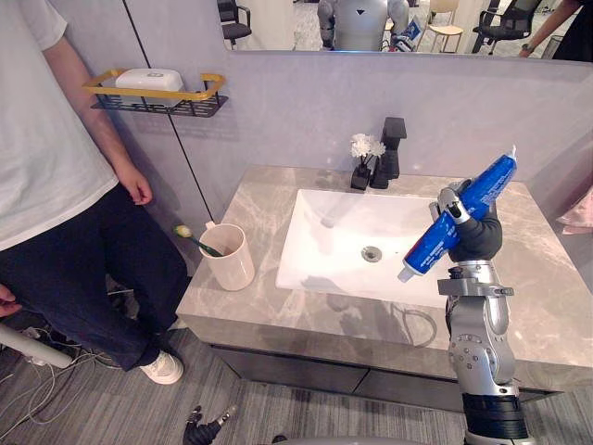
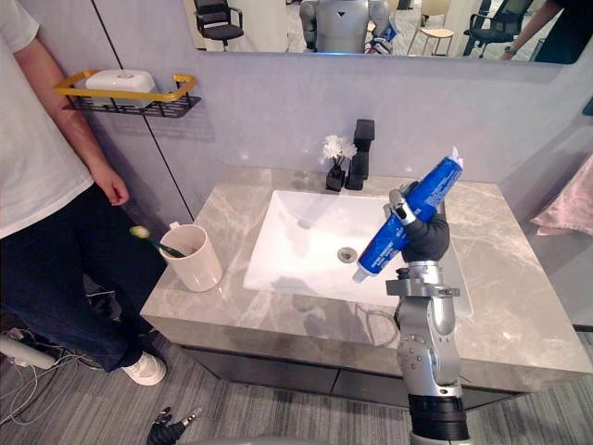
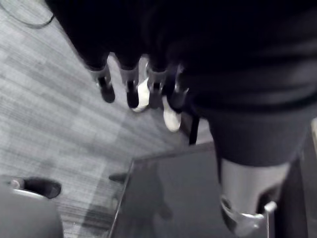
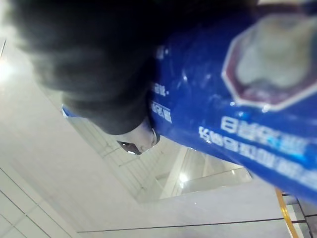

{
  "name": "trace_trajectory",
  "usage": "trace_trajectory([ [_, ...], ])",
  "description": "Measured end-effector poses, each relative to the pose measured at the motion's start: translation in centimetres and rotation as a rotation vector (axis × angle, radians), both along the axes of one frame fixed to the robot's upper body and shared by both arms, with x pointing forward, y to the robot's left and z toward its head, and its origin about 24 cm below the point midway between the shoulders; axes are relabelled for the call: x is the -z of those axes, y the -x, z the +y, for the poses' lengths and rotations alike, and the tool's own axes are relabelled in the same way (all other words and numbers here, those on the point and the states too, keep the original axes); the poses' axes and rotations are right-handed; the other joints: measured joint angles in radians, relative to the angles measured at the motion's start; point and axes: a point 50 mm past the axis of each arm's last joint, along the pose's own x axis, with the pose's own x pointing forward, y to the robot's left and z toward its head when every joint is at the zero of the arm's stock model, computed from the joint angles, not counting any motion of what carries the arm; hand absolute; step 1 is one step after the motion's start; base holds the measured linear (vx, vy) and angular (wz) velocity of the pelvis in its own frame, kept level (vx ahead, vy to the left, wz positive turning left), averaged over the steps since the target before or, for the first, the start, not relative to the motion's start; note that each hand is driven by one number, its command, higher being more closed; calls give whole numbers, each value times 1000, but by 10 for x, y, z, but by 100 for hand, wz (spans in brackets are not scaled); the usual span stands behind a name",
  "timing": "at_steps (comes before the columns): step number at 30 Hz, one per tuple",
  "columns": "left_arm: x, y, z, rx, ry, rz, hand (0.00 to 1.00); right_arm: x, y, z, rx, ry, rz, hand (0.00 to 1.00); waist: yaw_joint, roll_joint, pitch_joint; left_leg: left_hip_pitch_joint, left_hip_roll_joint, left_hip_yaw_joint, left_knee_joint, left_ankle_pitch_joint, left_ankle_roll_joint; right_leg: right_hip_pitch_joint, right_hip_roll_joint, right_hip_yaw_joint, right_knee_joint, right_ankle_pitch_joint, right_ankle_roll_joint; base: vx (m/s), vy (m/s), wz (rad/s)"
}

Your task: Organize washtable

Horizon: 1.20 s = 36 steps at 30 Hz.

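Blue toothpaste tube (image 1: 459, 220): printed in white, held clear of the counter in the air over the right edge of the basin; tilted, white cap end low and toward the robot's left, crimped end high and toward the right; clasped at mid-length by the right hand (image 1: 476, 237), whose fingers curl round it; the right wrist view shows the tube's blue wall pressed against the hand's dark cover.

White basin (image 1: 338, 227): rectangular, sunk in the middle of the grey marbled counter (image 1: 547, 278), with a round drain near its centre.

Black faucet (image 1: 393, 146): upright behind the basin at the back wall; just beside it, a small black holder with white flowers (image 1: 366, 146).

Cream cup (image 1: 229, 260): upright at the counter's left front corner, well apart from the tube; a toothbrush (image 1: 196, 239) with a green handle leans in it, head out over the rim to the left.

Yellow-railed wire shelf (image 1: 206, 88): fixed to the wall, upper left; a white box (image 1: 148, 80) lies on it.

Mirror (image 1: 278, 23): above the counter.

Pink cloth (image 1: 582, 211): at the far right edge.

Person (image 1: 46, 158): white shirt, dark trousers, standing left of the counter.

Left hand (image 1: 208, 430): low by the floor in front of the cabinet; fingers (image 3: 131, 89) hang loose and straight, holding nothing.
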Motion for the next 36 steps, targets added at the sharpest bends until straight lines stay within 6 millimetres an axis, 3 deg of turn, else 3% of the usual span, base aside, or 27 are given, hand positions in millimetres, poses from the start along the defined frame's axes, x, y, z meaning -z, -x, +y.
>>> trace_trajectory([
  [8, 0, -9, 1, 127, -16, 4, 0, -46, -16, 27, 47, 99, -186, 100, 38, -22, 14, -5, -1, -32, 0, 2, -2, 10, 1, -30, 0, -3, -3, -22, -15, 10],
  [22, -2, -11, 6, 220, -54, 18, 0, -92, -43, 80, 52, 282, -331, 100, 105, -56, 34, -31, -9, -111, 0, 7, -7, 27, 0, -114, 10, -31, -2, 3, -20, 18],
  [28, -3, -12, 9, 263, -74, 23, 0, -100, -55, 93, 48, 330, -330, 100, 147, -76, 47, -43, -10, -143, 0, 11, -12, 24, 1, -146, 29, -53, -1, 6, -29, 20],
  [36, -4, -16, 10, 280, -81, 14, 0, -106, -67, 109, 23, 359, -306, 100, 177, -84, 68, -70, -18, -186, 1, 16, -13, 18, 0, -187, 30, -59, 0, 6, -15, 15],
])
